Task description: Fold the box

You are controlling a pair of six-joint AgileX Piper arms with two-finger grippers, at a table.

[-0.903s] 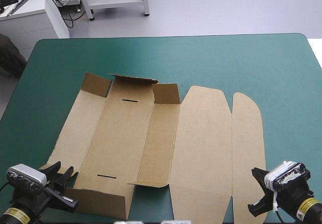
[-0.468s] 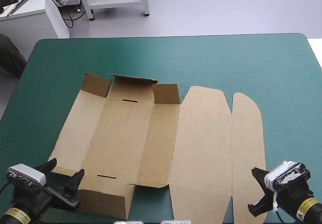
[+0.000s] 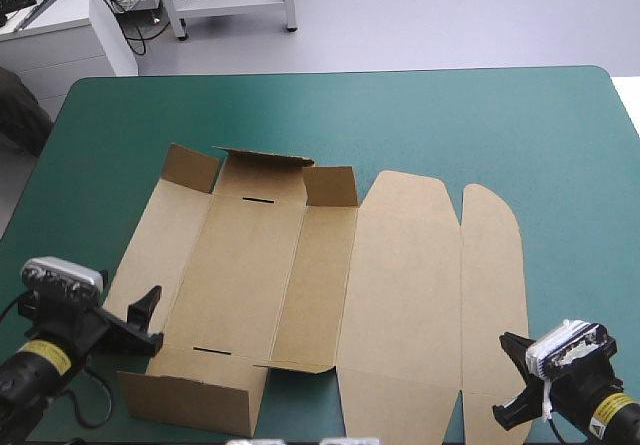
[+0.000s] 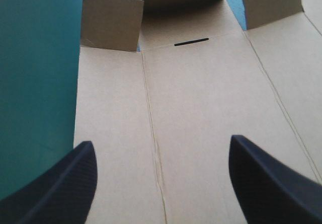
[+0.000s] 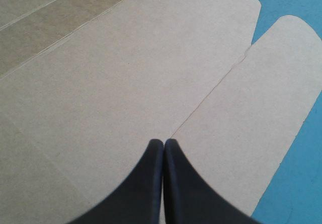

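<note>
The brown box [image 3: 400, 285] lies opened out on the teal-green cover. Its far end flaps [image 3: 262, 162] and the near end wall [image 3: 195, 400] stand raised, while the lid panel and rounded flap [image 3: 492, 265] lie flat to the right. My left gripper [image 3: 148, 321] is open at the box's near left corner. In the left wrist view its black fingers [image 4: 60, 183] stand wide apart over the side panel [image 4: 115, 133] and base, with the far slot [image 4: 191, 42] ahead. My right gripper [image 3: 512, 380] is shut, empty, above the rounded flap's near right part [image 5: 126, 83].
Bare teal-green cover [image 3: 400, 115] runs beyond the box to the far edge, and in strips along the left and right sides. A white desk corner [image 3: 60, 35] stands off the table's far left.
My left gripper has moved forward from the table's near left edge to over the box's left side panel, its fingers now spread. The right gripper has stayed still.
</note>
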